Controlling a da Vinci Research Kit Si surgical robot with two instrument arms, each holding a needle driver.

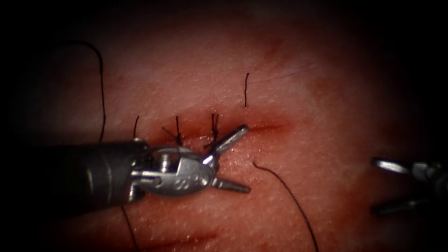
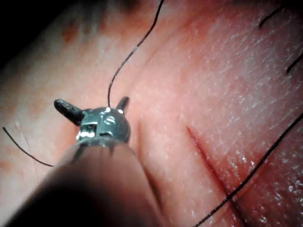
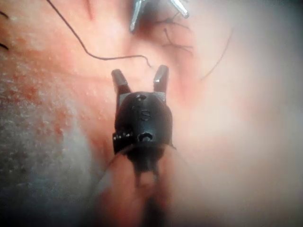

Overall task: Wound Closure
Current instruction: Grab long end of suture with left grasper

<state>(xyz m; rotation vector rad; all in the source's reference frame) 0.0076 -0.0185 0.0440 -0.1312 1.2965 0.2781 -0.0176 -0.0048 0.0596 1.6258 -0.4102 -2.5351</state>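
Observation:
The cut [image 1: 263,126] runs sideways across the tissue [image 1: 326,93]. Its left part is closed by dark stitches [image 1: 214,128] with short cut ends sticking up. My left tool [image 1: 245,159] lies just below the stitches with its jaws spread wide and holding nothing; the upper jaw tip rests at the cut's edge. A loose thread [image 1: 284,186] comes out of the tissue just right of those jaws. In the left wrist view the left tool [image 2: 94,105] gapes with that thread [image 2: 128,54] reaching its head. My right tool [image 1: 373,185] waits far right, jaws open and empty, and the right tool [image 3: 139,78] faces where the thread comes out.
A long thread [image 1: 101,93] curves up along the left of the tissue and passes behind the left shaft. A single upright thread end [image 1: 246,88] stands above the cut. A shallow red score [image 2: 203,153] marks the tissue, crossed by another thread [image 2: 255,170].

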